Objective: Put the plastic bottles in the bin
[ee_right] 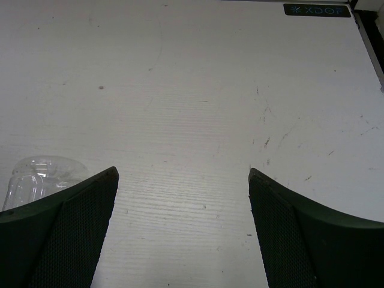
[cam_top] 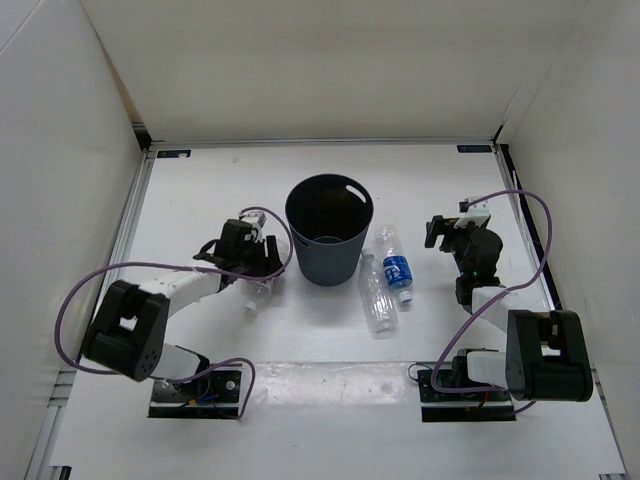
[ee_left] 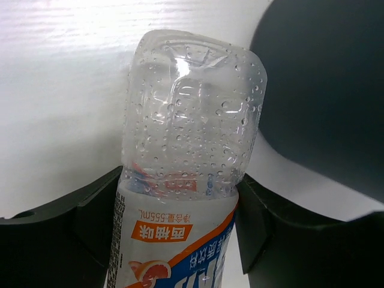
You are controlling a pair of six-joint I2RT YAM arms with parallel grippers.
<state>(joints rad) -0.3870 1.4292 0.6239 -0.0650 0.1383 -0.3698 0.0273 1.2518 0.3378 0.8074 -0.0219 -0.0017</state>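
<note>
White desk (cam_top: 200, 190), white walls round it. Left pincer (ee_left: 180, 189) is clamped on the labelled bottle (ee_left: 189, 114), fingers pressed on both its sides at the label's top edge. Bin (cam_top: 328, 255) sits just right of that pincer. Suggest: lift straight up till the bottle clears the rim, swing right, release over the middle. Right pincer (ee_right: 183, 180) gapes wide, holding nothing. Blue-label bottle (cam_top: 397, 268) and plain clear bottle (cam_top: 377, 302) lie to its left, beside the bin.
</note>
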